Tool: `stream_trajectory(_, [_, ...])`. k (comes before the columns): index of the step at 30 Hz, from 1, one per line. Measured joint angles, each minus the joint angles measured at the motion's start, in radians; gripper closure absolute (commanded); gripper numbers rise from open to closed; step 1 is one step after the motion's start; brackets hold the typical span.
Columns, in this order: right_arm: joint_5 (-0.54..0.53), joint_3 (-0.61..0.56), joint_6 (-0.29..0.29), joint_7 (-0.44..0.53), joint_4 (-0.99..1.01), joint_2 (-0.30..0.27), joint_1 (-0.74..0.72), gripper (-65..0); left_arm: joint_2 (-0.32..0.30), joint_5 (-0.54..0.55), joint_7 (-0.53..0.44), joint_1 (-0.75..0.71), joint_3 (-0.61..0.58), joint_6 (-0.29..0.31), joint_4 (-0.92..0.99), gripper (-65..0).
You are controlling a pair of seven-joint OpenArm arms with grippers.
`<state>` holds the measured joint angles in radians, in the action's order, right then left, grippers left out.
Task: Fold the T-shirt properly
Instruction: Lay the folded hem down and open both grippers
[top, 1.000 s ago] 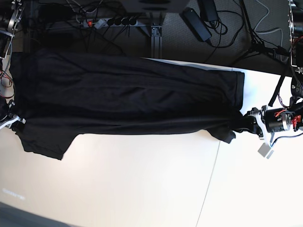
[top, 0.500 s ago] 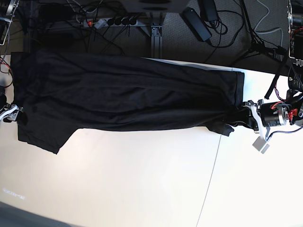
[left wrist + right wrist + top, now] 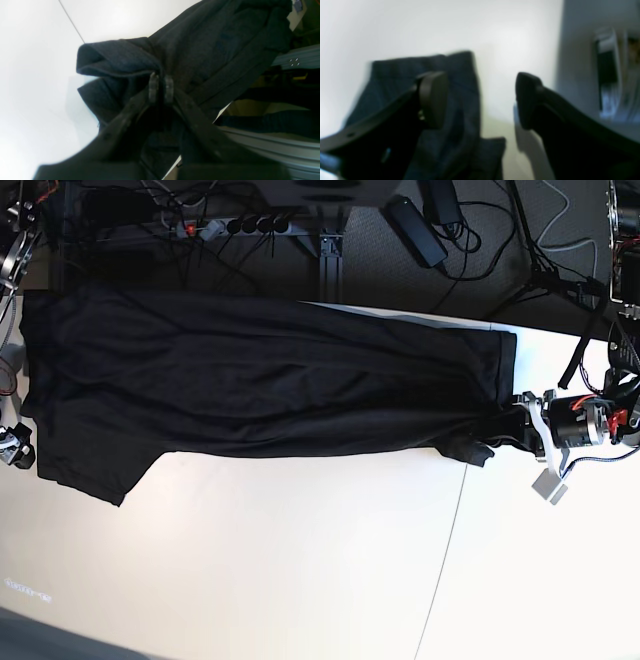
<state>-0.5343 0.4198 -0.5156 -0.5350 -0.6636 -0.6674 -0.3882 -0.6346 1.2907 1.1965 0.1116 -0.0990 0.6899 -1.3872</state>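
Since the earlier frame, the right end effector [image 3: 480, 100] has let go of the T-shirt [image 3: 270, 385] and drawn back with jaws wide apart and empty, and that end has settled flat at the tabletop [image 3: 300, 570] edge. The left end effector [image 3: 161, 87] is clenched on a bunched corner at the far end. If it pulls now, the free end will likely drag and wrinkle, spoiling the fold.
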Motion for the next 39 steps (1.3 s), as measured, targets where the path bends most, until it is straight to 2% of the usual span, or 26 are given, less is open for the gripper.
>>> stream_trajectory(2, [0.077, 0.0, 0.0, 0.023, 0.077, 0.008, -0.022, -41.9, 0.0, -0.001, 0.0, 0.0, 0.0, 0.0, 0.0, 0.0])
stream_trajectory(3, [0.094, 0.0, -0.001, 0.073, 0.101, 0.014, -0.022, -41.9, 0.0, -0.002, 0.0, -0.001, 0.0, 0.0, 0.0, 0.0])
stream_trajectory(6, [0.102, 0.003, 0.0, 0.091, 0.143, 0.022, -0.029, -41.9, 0.0, -0.001, 0.0, -0.001, 0.0, 0.0, 0.0, 0.0])
stream_trajectory(11, [0.101, -0.002, 0.0, 0.124, 0.141, 0.066, -0.031, -41.9, 0.0, -0.002, 0.0, -0.001, 0.0, 0.0, 0.0, 0.0])
stream_trajectory(17, [0.095, -0.1, 0.001, 0.138, 0.09, 0.111, -0.034, -41.7, 0.0, -0.003, -0.001, -0.001, 0.0, 0.0, 0.0, 0.0])
stream_trajectory(18, [0.094, -0.117, 0.002, 0.14, 0.083, 0.114, -0.036, -40.5, 0.0, -0.003, -0.002, -0.001, 0.0, 0.0, 0.0, 0.0])
stream_trajectory(19, [0.094, -0.134, 0.002, 0.142, 0.078, 0.117, -0.036, -36.3, 0.0, -0.003, -0.007, -0.001, 0.0, 0.0, 0.0, 0.0])
stream_trajectory(22, [0.107, -0.168, 0.002, 0.143, 0.077, 0.119, -0.039, -16.6, 0.0, -0.004, -0.008, -0.001, 0.0, 0.0, 0.0, 0.0])
stream_trajectory(24, [0.117, -0.17, 0.002, 0.142, 0.076, 0.119, -0.039, -0.6, 0.0, -0.006, -0.008, -0.001, 0.0, 0.0, 0.0, 0.0])
stream_trajectory(30, [0.133, -0.172, 0.002, 0.115, 0.018, 0.119, -0.026, 0.0, 0.0, -0.006, -0.008, -0.001, 0.0, 0.0, 0.0, 0.0])
stream_trajectory(33, [0.13, -0.176, -0.002, 0.0, -0.083, 0.115, -0.005, 0.0, 0.0, -0.006, -0.008, -0.001, 0.0, 0.0, 0.0, 0.0])
stream_trajectory(35, [0.053, -0.181, -0.002, -0.091, -0.182, 0.103, 0.039, 0.0, 0.0, -0.008, -0.008, -0.001, 0.0, 0.0, -0.004, 0.0])
stream_trajectory(37, [-0.046, -0.182, -0.002, -0.116, -0.296, 0.084, 0.112, 0.0, 0.0, -0.007, -0.008, -0.001, 0.0, 0.0, -0.007, 0.0])
stream_trajectory(39, [-0.091, -0.167, -0.002, -0.14, -0.414, 0.058, 0.189, 0.0, 0.0, -0.007, -0.008, -0.001, 0.0, 0.0, -0.007, 0.0])
